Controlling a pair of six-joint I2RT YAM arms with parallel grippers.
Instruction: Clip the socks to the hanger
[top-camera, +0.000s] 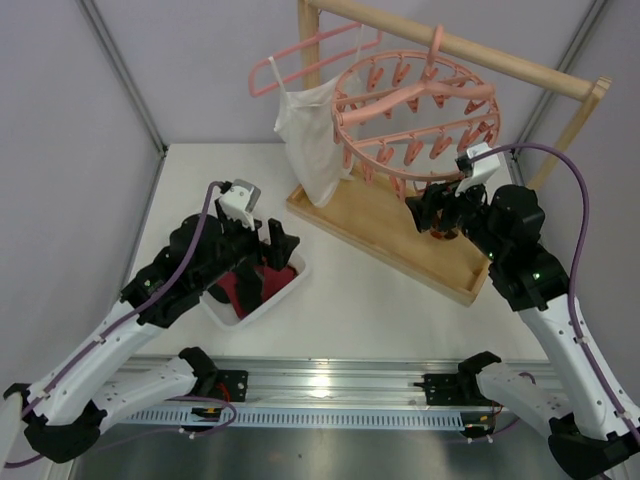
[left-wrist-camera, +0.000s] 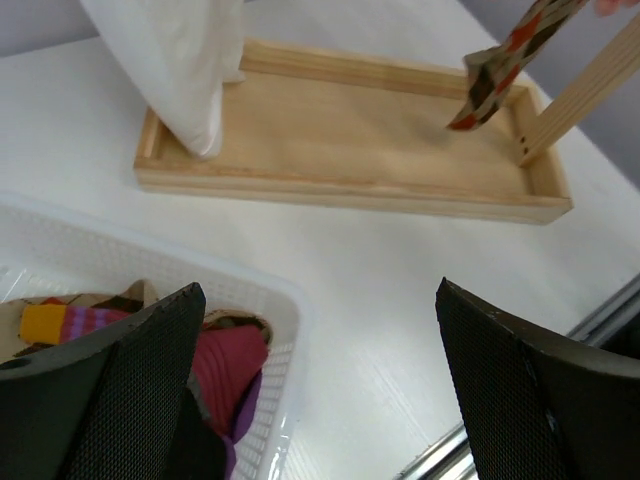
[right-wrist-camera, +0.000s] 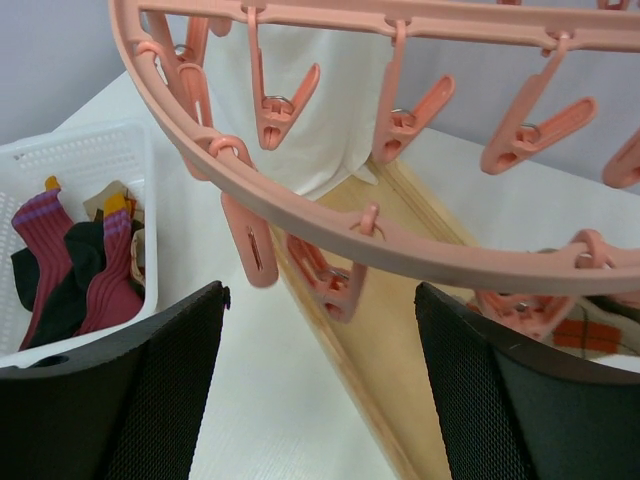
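The wooden rack (top-camera: 390, 235) is standing at the back of the table, and the round pink hanger (right-wrist-camera: 400, 245) is hanging from its rod, beside a white top (top-camera: 310, 140). Nearer the arms, a white basket (top-camera: 285, 292) is holding the remaining socks (right-wrist-camera: 60, 270), maroon, black and purple, lying across one another. One tan patterned sock (left-wrist-camera: 495, 70) is dangling over the right end of the rack's tray. Its top is cut off by the left wrist view, so whether a clip is gripping it cannot be told.

The left gripper (left-wrist-camera: 318, 292) is hovering above the basket with its fingers spread wide and nothing between them. The right gripper (right-wrist-camera: 320, 290) is being held just under the hanger's rim, fingers apart and empty, with the clips (right-wrist-camera: 280, 110) hanging right in front of it.

The step in hand is judged to be the fetching of another sock. It is best done with a single sock being singled out, since the pile is tangled and a neighbour is likely to be dragged along. The cuff is being favoured as the place to pinch, so that a free edge is left for a clip. An unoccupied clip on the near rim is being recommended, well apart from the patterned sock, and the hanger is likely to swing if pushed.
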